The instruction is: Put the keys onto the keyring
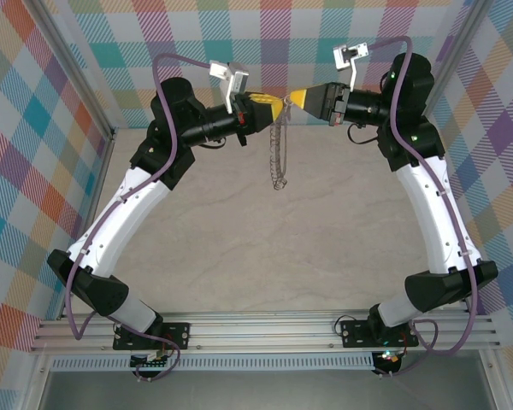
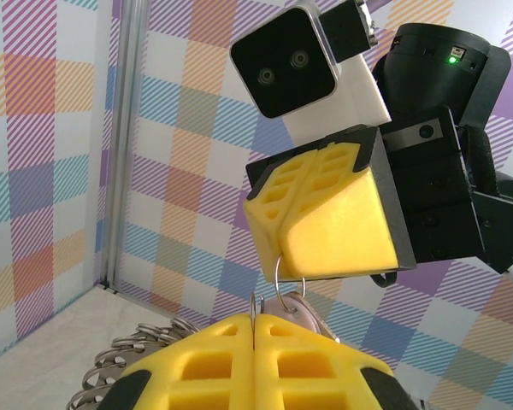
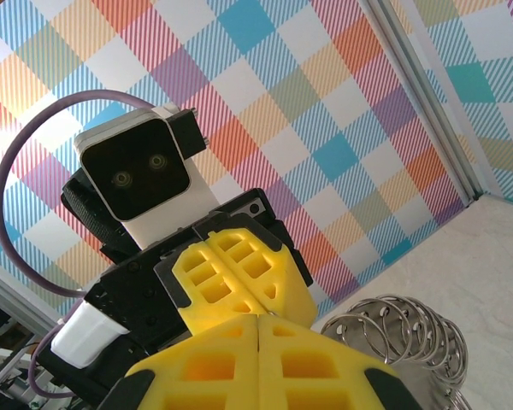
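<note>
Precariously, left gripper (image 1: 280, 105) and right gripper (image 1: 292, 99) both pinched shut, tip to tip at 12 o'clock; keyring (image 1: 279, 158) dangles beneath; which pinch carries it unclear; slackening or pull-apart could drop it.

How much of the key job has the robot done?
Done: the keyring is picked up, dangling where the left hand and right hand meet. In hand: both are pinched shut, a thin ring loop between them. Still to do: a small pale piece, maybe the key, sits beside that loop; I cannot tell it is threaded.
</note>
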You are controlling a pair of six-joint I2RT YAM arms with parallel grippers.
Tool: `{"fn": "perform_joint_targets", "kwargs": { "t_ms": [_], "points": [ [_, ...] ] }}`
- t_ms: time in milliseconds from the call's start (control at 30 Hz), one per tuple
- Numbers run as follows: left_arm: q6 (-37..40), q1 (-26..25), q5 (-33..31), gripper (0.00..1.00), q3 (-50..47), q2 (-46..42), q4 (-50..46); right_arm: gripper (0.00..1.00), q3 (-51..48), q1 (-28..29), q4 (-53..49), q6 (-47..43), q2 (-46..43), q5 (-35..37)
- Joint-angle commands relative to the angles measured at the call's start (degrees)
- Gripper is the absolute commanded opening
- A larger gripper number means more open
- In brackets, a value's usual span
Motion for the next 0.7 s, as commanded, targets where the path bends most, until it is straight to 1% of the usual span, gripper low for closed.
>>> {"fn": "perform_joint_targets", "kwargs": {
  "t_ms": [0,233,667],
  "points": [
    [-0.28,-0.25,0.54,0.00,0.46,-0.59,3.92,0.00,1.08,0.43,0.49,-1.62,0.53,0.14],
    [-0.37,-0.25,0.69,0.00,0.48,-0.52,4.03,0.00,1.40,0.64,0.35,-1.81,1.19,0.29],
    [-0.17,-0.25,0.98,0.00,0.19,-0.94,4.32,0.00,-0.29,-0.02,-1.68,-3.50,1.29,2.85]
  ]
}}
